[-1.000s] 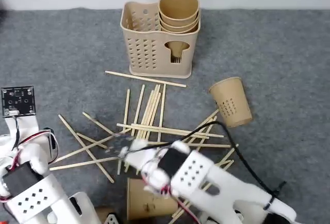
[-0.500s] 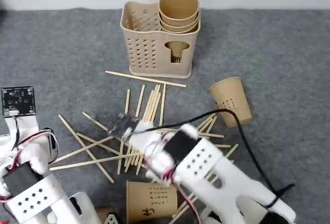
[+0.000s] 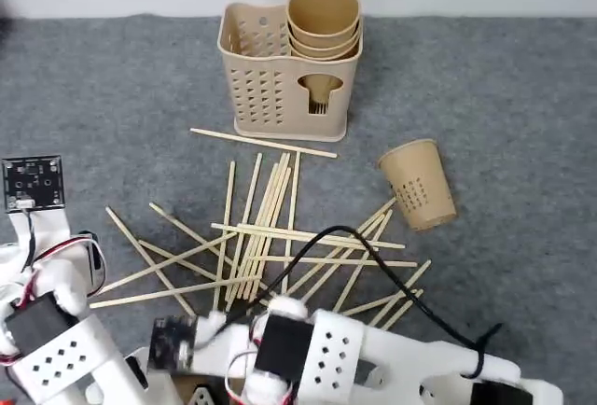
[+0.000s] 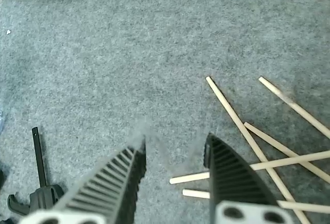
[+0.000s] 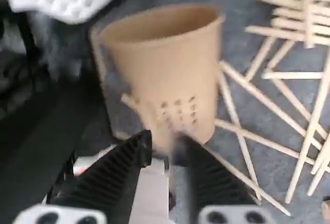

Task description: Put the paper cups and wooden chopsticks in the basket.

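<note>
Currently five paper cups (image 3: 324,13): three in one basket (image 3: 266,88), one loose cup (image 3: 417,184), fifth cup (image 5: 165,74) at right gripper (image 5: 162,149), grasp undeterminable; roughly twenty chopsticks (image 3: 266,214); left gripper (image 4: 175,149) parted, empty.

I can read no text from here. The tipped paper cup (image 3: 418,184) bears rows of small dark print, too fine for me to make out.

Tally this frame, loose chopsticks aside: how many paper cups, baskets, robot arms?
Paper cups: 5 (3 stacked in the basket, 1 lying on the mat, 1 at the right jaws)
Baskets: 1
Robot arms: 2 (left arm, right arm)
Total: 8
</note>
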Controlling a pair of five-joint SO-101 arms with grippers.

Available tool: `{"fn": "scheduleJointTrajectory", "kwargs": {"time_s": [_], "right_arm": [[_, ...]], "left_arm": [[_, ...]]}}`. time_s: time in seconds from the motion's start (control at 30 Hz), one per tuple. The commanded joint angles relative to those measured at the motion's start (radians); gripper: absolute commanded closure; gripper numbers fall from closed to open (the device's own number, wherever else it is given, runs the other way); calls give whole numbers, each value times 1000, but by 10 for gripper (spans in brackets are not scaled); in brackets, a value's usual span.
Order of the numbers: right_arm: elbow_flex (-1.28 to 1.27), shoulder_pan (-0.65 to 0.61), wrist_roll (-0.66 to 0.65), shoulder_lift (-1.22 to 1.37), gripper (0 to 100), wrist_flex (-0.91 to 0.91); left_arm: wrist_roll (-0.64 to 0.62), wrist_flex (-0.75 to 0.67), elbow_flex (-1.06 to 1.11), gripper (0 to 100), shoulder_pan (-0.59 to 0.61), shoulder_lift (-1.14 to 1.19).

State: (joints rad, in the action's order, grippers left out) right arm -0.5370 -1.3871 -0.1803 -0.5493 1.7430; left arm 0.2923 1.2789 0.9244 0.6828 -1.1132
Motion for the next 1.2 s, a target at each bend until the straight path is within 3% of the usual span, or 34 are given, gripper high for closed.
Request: {"fn": "scheduleJointTrajectory", "kwargs": {"time_s": [0.0, 0.3, 0.47, 0.63, 0.83, 1.17], "right_arm": [[61, -33, 0, -19, 760, 38], [54, -116, 43, -18, 764, -51], [-77, -101, 48, -16, 764, -116], [-233, 28, 41, -16, 764, -246], [-261, 131, 31, -16, 764, -268], [-341, 522, -296, -16, 765, -472]], "left_arm": [[-9, 5, -4, 823, 0, -14], [-9, 5, -4, 823, -3, -12], [-9, 5, -4, 823, -18, -14], [-11, 5, -4, 823, -17, -14], [-11, 5, -4, 823, -15, -14], [-11, 5, -4, 823, -15, -14]]}}
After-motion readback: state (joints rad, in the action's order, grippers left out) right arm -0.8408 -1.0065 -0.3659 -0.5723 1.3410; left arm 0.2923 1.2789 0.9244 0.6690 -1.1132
